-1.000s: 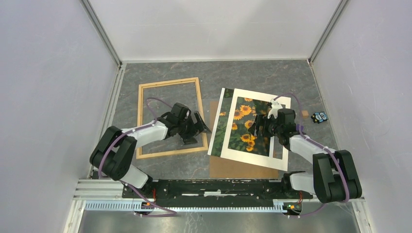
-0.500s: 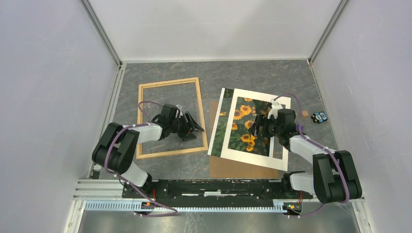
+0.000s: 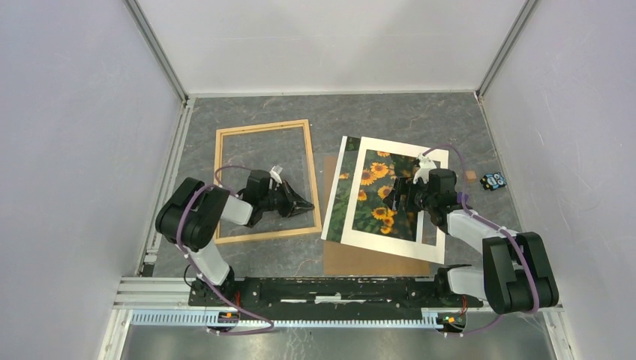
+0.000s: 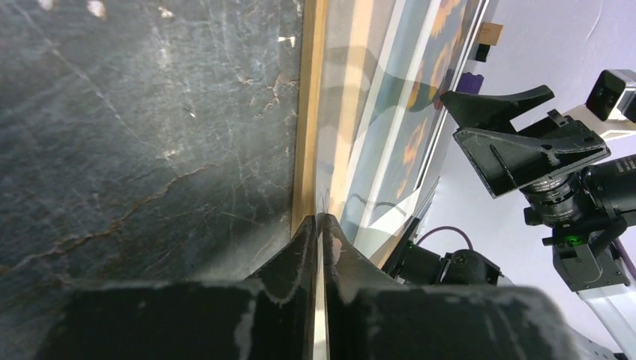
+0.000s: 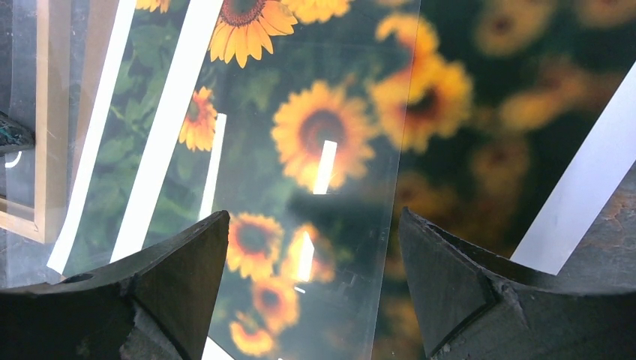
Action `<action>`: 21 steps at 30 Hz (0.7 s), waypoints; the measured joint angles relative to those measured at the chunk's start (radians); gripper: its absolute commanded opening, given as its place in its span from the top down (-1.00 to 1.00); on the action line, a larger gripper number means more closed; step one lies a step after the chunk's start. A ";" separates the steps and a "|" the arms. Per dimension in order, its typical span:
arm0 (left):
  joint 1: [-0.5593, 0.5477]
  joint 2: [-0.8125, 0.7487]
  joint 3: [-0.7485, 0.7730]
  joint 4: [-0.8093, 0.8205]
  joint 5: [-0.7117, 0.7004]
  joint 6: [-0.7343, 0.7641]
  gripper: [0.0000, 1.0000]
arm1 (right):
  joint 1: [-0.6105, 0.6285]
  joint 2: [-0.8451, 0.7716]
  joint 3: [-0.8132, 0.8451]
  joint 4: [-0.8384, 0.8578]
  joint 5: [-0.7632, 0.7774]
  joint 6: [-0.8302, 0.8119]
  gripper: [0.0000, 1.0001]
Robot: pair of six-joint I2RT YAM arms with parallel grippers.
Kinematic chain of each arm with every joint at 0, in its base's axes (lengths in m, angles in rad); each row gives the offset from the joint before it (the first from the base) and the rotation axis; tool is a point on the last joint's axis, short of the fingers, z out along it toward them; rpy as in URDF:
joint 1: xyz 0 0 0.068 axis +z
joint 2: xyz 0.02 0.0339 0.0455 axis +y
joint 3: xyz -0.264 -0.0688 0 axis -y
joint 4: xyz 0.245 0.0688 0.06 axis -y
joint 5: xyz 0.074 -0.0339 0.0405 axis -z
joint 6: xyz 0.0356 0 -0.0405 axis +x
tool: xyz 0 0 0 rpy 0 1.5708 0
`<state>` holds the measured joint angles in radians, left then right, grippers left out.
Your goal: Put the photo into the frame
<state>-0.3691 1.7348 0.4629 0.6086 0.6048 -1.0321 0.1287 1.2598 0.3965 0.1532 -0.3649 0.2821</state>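
The frame (image 3: 262, 126), thin light wood strips, lies flat at left centre. My left gripper (image 3: 306, 205) lies low against its right strip (image 4: 307, 112). Its fingers (image 4: 300, 247) are pressed together on that strip's thin edge. The photo (image 3: 373, 196) of orange sunflowers on dark green lies at right centre, showing through the window of a white mat (image 3: 439, 217). My right gripper (image 3: 397, 199) hovers open over it. In the right wrist view the gripper (image 5: 315, 214) stands wide above a clear sheet (image 5: 352, 247) lying on the photo (image 5: 487, 90), holding nothing.
A plain brown board (image 3: 367, 259) sticks out from under the mat and photo toward the near edge. A small blue-and-black object (image 3: 493, 180) and a tiny tan block (image 3: 470, 175) sit by the right wall. Metal rails line the table's left side and back corners.
My left gripper has gone from wide open to shut and has shifted slightly nearer, down against the frame's right strip, with its arm folding back. The right arm has not moved.
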 measured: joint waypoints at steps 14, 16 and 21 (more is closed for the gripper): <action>0.205 -0.183 0.341 -0.853 -0.127 0.341 0.93 | 0.080 0.000 -0.005 0.010 -0.023 0.001 -0.77; 0.240 -0.176 0.403 -0.954 -0.145 0.409 0.93 | 0.104 0.008 -0.004 0.017 -0.045 0.009 -0.77; 0.291 -0.113 0.475 -1.112 -0.192 0.529 0.80 | 0.126 0.050 -0.004 0.079 -0.126 0.068 -0.76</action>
<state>-0.0776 1.6222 0.9379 -0.5037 0.4133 -0.5034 0.2550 1.3102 0.3927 0.2317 -0.4908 0.3496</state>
